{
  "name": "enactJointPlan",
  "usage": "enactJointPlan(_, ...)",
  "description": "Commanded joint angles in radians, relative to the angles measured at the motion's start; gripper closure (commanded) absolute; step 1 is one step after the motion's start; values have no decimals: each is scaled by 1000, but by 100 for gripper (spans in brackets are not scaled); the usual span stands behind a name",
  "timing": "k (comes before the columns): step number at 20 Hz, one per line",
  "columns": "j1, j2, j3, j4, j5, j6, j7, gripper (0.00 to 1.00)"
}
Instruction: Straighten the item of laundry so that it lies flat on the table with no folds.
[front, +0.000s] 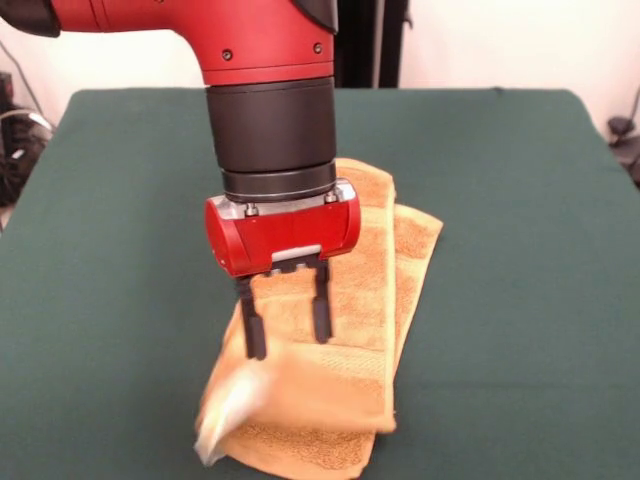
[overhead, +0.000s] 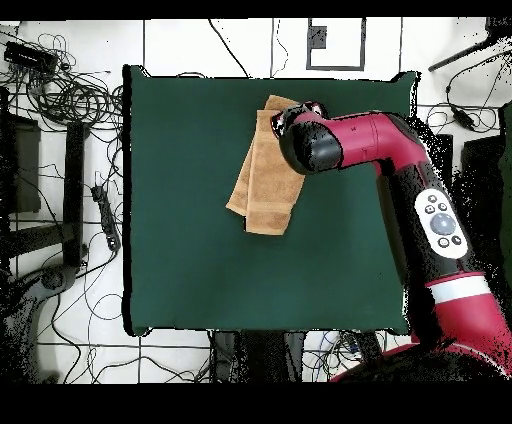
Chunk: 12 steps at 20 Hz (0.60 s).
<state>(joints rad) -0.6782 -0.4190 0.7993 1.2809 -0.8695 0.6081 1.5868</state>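
The orange-tan towel (front: 335, 330) lies on the green table (front: 520, 200), folded lengthwise into a long strip of overlapping layers. Its near left corner (front: 225, 410) is blurred and pale and looks lifted or moving. My gripper (front: 289, 343) hangs at a tilt over the middle of the towel, open and empty, with its fingertips just above or touching the cloth. In the overhead view the towel (overhead: 268, 175) lies near the table's far edge, centred left to right. The arm's wrist (overhead: 310, 145) covers its far right part and hides the gripper.
Bare green table (overhead: 180, 220) spreads wide on three sides of the towel. Cables and black stands (overhead: 70, 150) lie on the floor beside the table. The arm (overhead: 430, 210) reaches in over the table's right side in the overhead view.
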Motion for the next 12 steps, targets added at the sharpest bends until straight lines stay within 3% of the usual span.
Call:
enactJointPlan(1,18,11,-41,93,0,-17,-73,0)
enactJointPlan(7,14,7,-50,115,-21,-59,-68,0)
enactJointPlan(12,14,2,-42,81,73,96,-86,0)
